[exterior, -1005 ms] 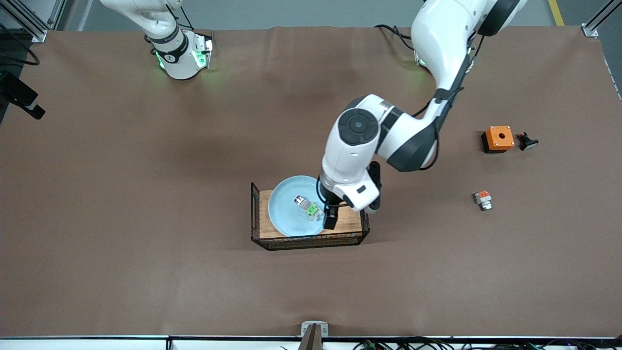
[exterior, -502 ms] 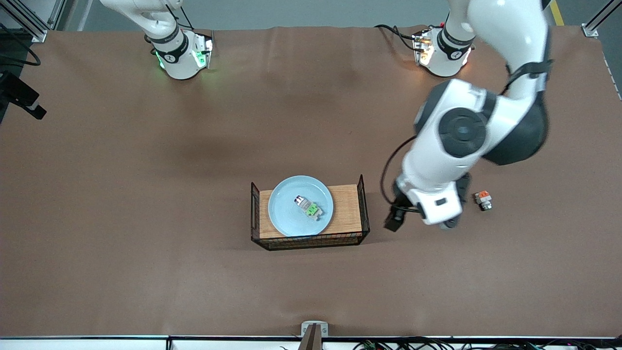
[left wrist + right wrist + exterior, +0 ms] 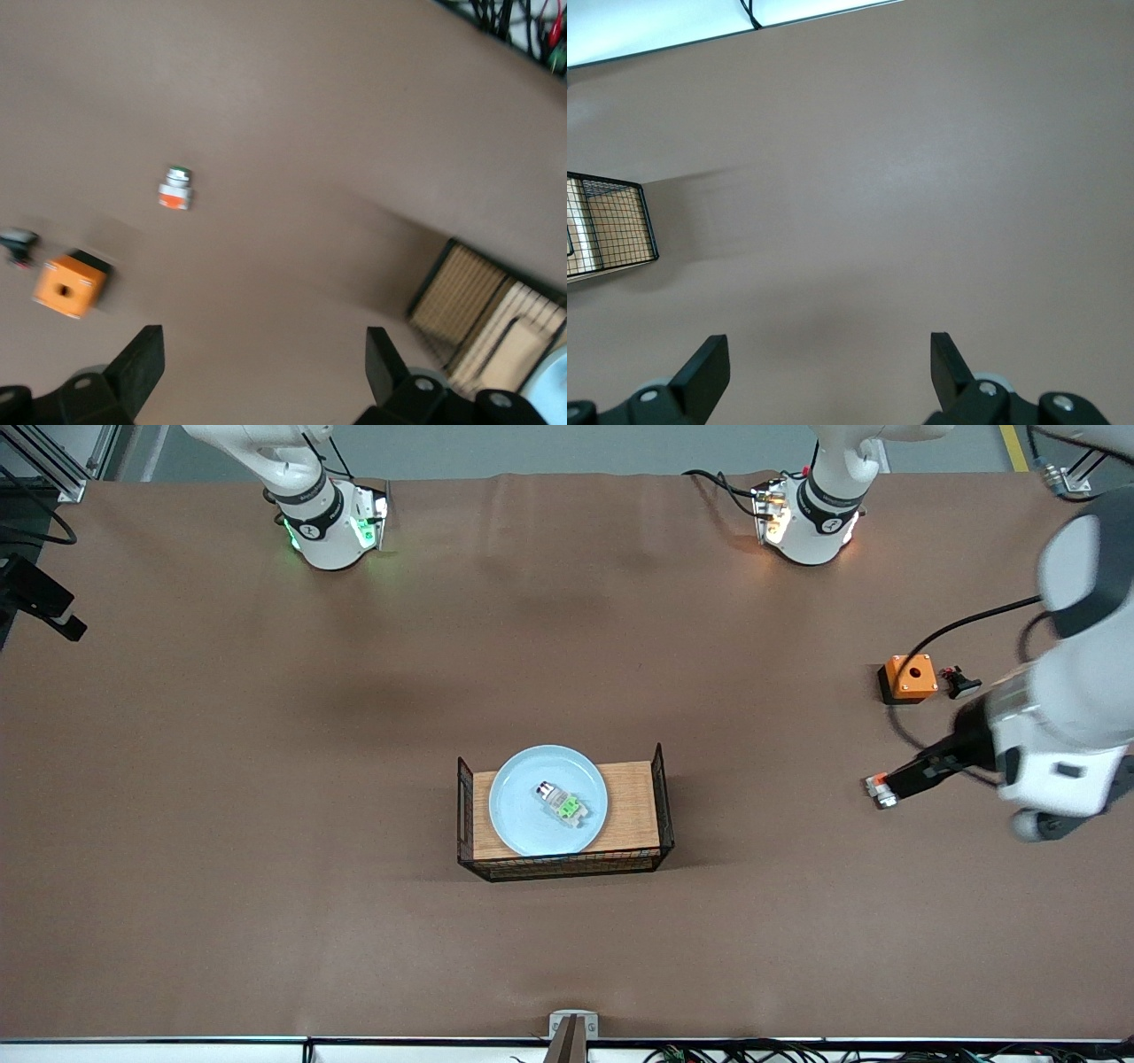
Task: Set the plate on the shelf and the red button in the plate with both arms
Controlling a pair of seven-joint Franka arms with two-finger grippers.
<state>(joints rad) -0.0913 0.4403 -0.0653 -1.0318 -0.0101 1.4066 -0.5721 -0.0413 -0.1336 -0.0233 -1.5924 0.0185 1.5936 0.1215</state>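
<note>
The plate (image 3: 547,801) sits in the wire basket (image 3: 657,762) on its wooden floor, and the red button (image 3: 562,802) lies on the plate, green patch up. Judging by that, both placements look done and what remains is parking my arms.

My left gripper (image 3: 264,370) hangs with its fingers spread wide and nothing between them, over bare counter (image 3: 266,779) toward the left arm's end, well apart from the basket. Under it lies the switch piece with the orange-red patch (image 3: 175,188), with the orange box (image 3: 69,285) and the black push-button (image 3: 18,243) near it. None of these is mine to take, so my next move calls for lifting clear without brushing them.

My right gripper (image 3: 829,365) is also spread and empty, waiting over open counter, with only a corner of the basket showing in its wrist view.

Room is generous: the counter around the basket is bare on every side. The one crowded patch is that cluster of small parts, and the counter edge at the left arm's end is close to my left arm.
</note>
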